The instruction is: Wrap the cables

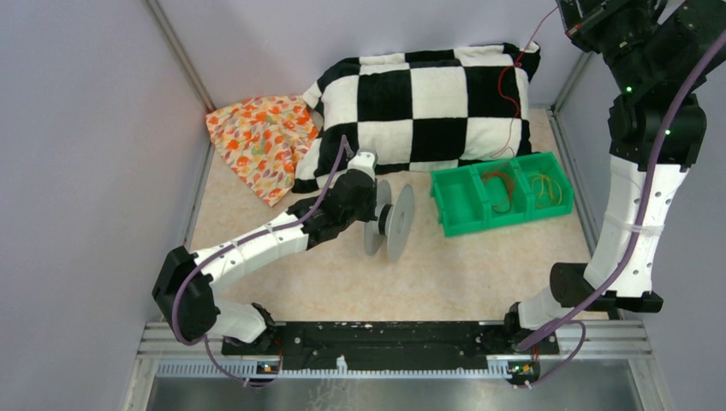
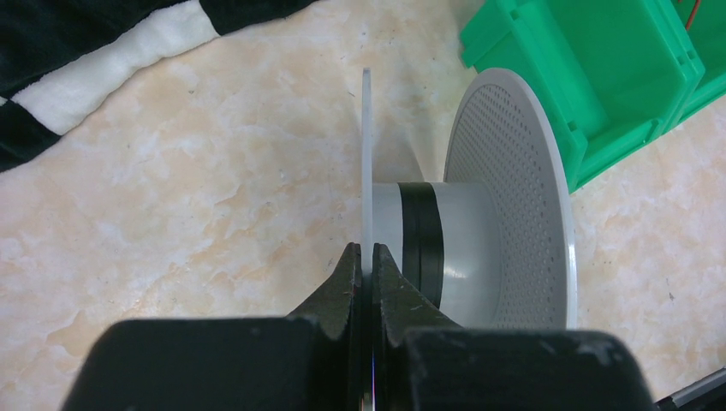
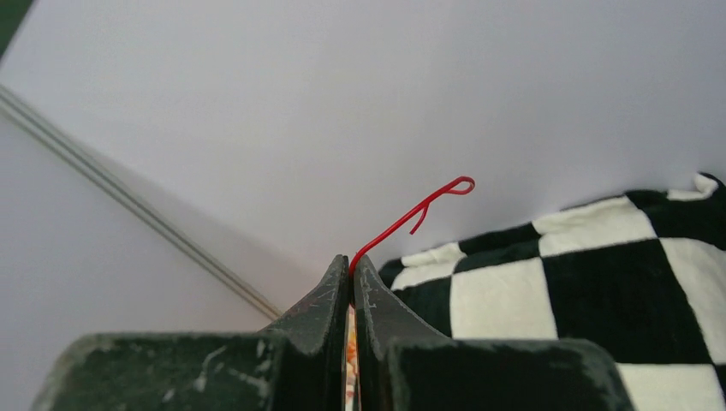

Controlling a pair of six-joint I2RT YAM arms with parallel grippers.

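Observation:
A grey spool [image 1: 395, 220] stands on its edge in the middle of the table. My left gripper [image 1: 375, 204] is shut on its thin near flange [image 2: 366, 145], seen edge-on in the left wrist view. Its hub [image 2: 467, 248] carries a dark band [image 2: 424, 240]. My right gripper [image 1: 572, 27] is high at the top right, shut on one end of a red cable [image 3: 411, 214]. That cable [image 1: 516, 94] hangs down over the pillow towards the green bin. More reddish cables [image 1: 496, 188] and yellow cables [image 1: 546, 190] lie in the bin.
A green three-compartment bin [image 1: 456, 214] stands right of the spool; it also shows in the left wrist view [image 2: 599, 77]. A black-and-white checkered pillow [image 1: 419, 103] lies at the back, an orange patterned cloth [image 1: 261, 141] to its left. Grey walls enclose the table.

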